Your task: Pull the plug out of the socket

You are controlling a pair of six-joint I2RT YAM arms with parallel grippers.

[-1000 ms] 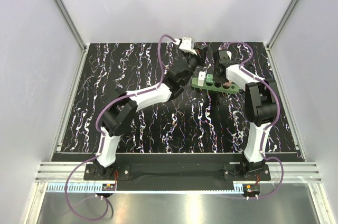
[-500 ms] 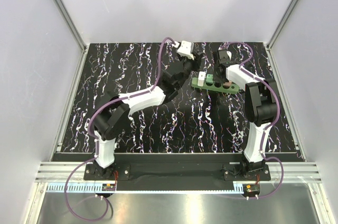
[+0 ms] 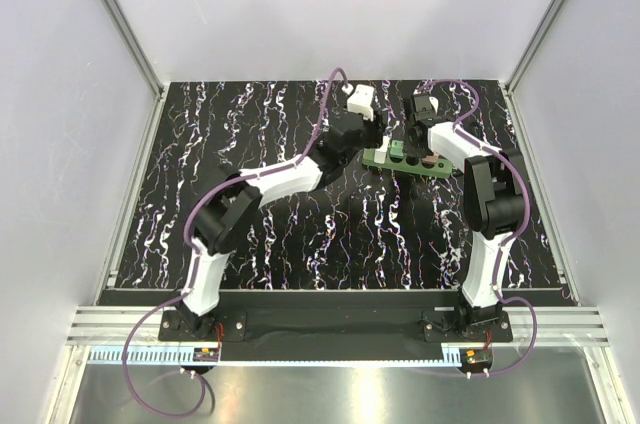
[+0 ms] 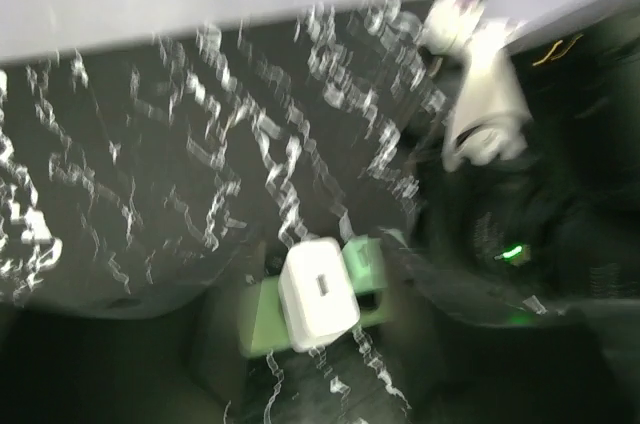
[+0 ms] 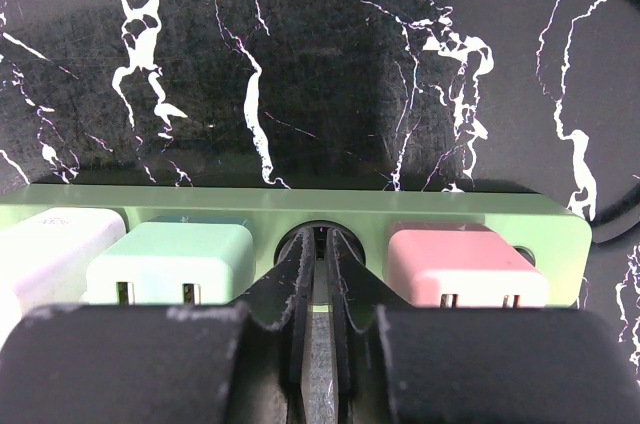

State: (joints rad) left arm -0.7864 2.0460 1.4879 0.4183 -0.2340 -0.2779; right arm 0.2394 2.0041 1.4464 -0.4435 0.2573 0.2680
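The green power strip lies at the back right of the table. In the right wrist view the strip carries a white plug at its left end, then a green plug, an empty round hole, and a pink plug. My right gripper is shut, its tips pressed into the empty hole. My left gripper hovers over the strip's left end. The blurred left wrist view shows the white plug between its spread dark fingers, not gripped.
The strip's black cord runs toward the back edge of the table. Grey walls with metal posts enclose the marbled black table on three sides. My right arm stands just right of the strip.
My left arm has come down and turned its wrist, bringing the gripper over the strip's left end and the white plug. The right arm and the strip have not moved.
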